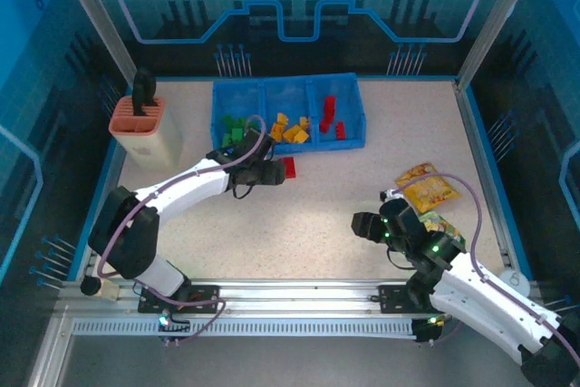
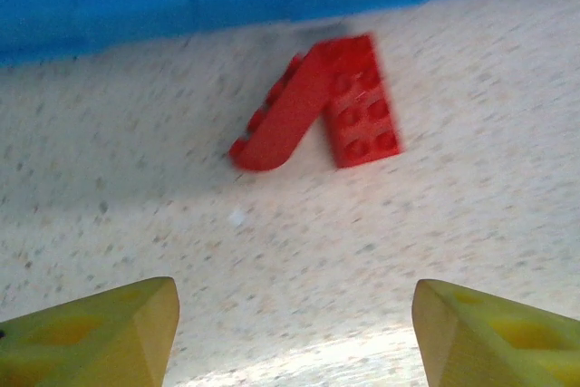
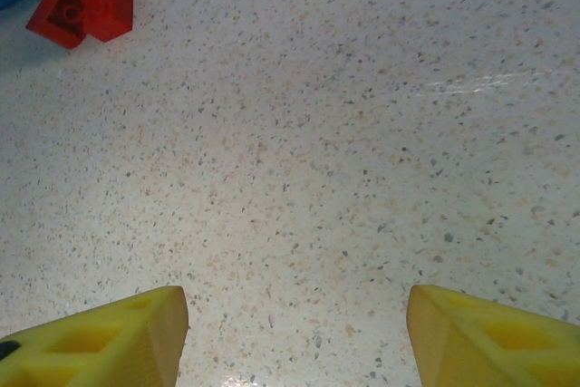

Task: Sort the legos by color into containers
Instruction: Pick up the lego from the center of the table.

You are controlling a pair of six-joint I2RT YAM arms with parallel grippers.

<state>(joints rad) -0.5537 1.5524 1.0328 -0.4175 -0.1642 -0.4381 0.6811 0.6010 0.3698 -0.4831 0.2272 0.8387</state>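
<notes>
The left gripper [image 2: 294, 319] and right gripper [image 3: 297, 319] stand apart, empty, with two red legos [image 2: 317, 106] touching just beside the tray [image 2: 136, 15].

Bright overhead light, left wrist view blurred, faint glare streaks the table [image 3: 480, 83]

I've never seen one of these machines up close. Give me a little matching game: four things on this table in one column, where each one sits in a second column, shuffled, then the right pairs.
Things
1. green legos
2. orange-yellow legos
3. two loose red legos
4. yellow snack bags

Places
A. on the table, just in front of the blue tray
B. the tray's left compartment
C. the right side of the table
D. the tray's middle compartment

Pairs: 1-B, 2-D, 3-A, 4-C
</notes>
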